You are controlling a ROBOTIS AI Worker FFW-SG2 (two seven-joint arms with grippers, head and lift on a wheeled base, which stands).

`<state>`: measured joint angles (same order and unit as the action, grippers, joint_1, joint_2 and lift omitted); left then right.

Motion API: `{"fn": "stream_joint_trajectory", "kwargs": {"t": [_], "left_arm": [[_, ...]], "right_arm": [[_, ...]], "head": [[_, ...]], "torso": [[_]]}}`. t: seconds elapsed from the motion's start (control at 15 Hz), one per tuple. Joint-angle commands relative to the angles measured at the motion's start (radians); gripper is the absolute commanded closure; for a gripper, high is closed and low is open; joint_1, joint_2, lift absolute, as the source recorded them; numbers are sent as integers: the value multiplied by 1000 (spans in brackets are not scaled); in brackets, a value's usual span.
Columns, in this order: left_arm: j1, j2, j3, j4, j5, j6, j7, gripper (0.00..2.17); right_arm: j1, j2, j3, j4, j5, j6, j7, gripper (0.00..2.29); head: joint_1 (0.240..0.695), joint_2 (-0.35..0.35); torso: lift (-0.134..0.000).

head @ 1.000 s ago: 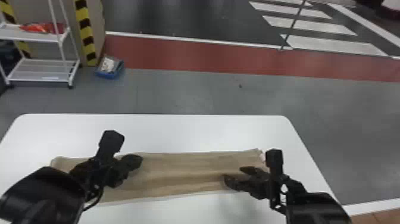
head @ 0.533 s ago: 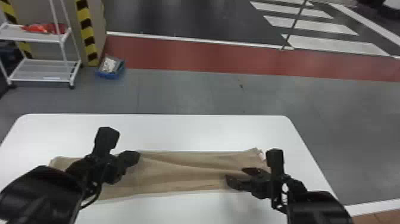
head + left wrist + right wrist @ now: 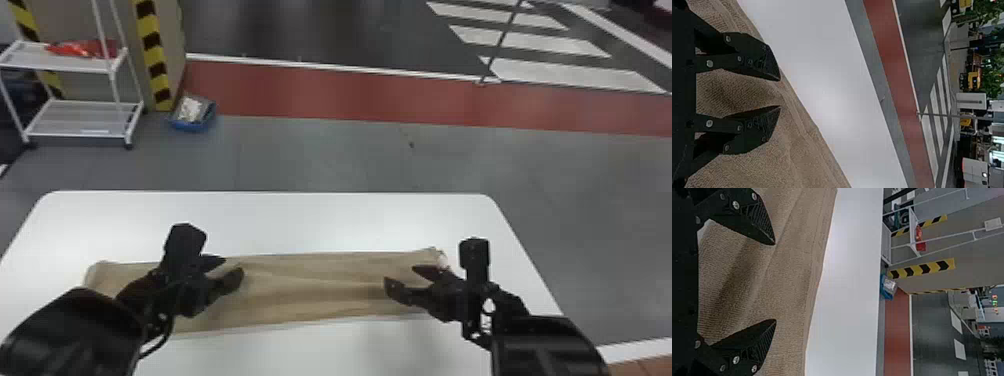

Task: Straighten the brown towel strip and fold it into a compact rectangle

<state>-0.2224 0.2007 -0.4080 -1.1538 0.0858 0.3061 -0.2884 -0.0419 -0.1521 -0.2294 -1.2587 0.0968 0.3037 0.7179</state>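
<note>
The right claw (image 3: pixel 399 275) has risen a little since the last frame; its fingers stand wide apart over the towel's right part. The left claw (image 3: pixel 234 267), its fingers moderately parted, is over the left part. The brown towel (image 3: pixel 310 290) lies spread on the table (image 3: pixel 320 220), rippled, its long axis running left to right, the right end slanting slightly toward the far edge.

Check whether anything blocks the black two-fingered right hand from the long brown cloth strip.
Nothing visible does: the right hand is open over the brown strip, bare cloth showing between its fingers, the strip lying on the smooth white table.
</note>
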Motion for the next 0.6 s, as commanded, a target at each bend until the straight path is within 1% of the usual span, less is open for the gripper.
{"fn": "stream_joint_trajectory", "kwargs": {"t": [0.0, 0.07, 0.13, 0.2, 0.27, 0.33, 0.4, 0.47, 0.53], "left_arm": [[28, 12, 23, -26, 11, -15, -1, 19], [43, 22, 41, -46, 23, -21, -1, 19], [58, 23, 58, -64, 37, -21, -1, 19], [75, 26, 92, -87, 46, -18, -5, 19], [94, 31, 120, -109, 60, -18, -9, 19], [95, 31, 127, -113, 74, -18, -8, 19], [95, 31, 129, -115, 78, -18, -5, 19], [92, 31, 124, -118, 91, -18, -5, 19], [92, 36, 126, -136, 98, -15, -6, 19]], "right_arm": [[-49, -9, -8, 4, 4, -93, 60, 208], [-96, -20, -7, 53, 26, -215, 114, 211], [-162, -30, 9, 122, 70, -301, 167, 225], [-237, -32, 36, 203, 127, -356, 219, 259], [-331, -35, 84, 305, 219, -439, 259, 259], [-388, -40, 136, 355, 305, -470, 282, 265], [-434, -38, 188, 383, 432, -470, 307, 316], [-461, -32, 220, 404, 527, -470, 337, 383], [-500, -27, 248, 436, 586, -467, 387, 437]], "head": [[695, -195], [695, -185], [695, -175], [695, -164], [695, -149], [695, -130], [695, -86], [695, -65], [695, -50]], "torso": [[0], [0], [0], [0], [0], [0], [0], [0], [0]]}}
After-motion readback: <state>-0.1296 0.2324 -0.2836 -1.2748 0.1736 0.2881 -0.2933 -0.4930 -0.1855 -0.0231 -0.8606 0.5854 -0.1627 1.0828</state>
